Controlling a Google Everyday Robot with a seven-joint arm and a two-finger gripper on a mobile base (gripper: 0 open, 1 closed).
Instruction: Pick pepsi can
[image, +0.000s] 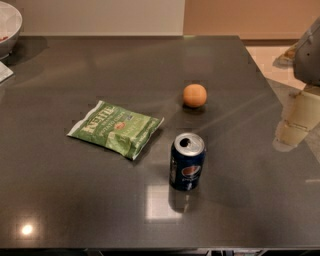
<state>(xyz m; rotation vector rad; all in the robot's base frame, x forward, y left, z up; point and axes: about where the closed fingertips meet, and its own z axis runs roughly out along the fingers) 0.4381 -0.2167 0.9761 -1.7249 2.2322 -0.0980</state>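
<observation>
The pepsi can (187, 161) is a dark blue can with a silver top and a round red-white-blue logo. It stands upright on the dark grey table (75, 200), a little right of the middle and towards the front. My gripper (294, 122) shows as a cream-coloured part under a grey arm piece (309, 52) at the right edge of the view. It is well to the right of the can, not touching it, and holds nothing that I can see.
A green chip bag (116, 128) lies flat to the left of the can. An orange fruit (194, 95) sits behind the can. A white bowl (7, 27) stands at the far left corner. The table's right edge runs close to the gripper.
</observation>
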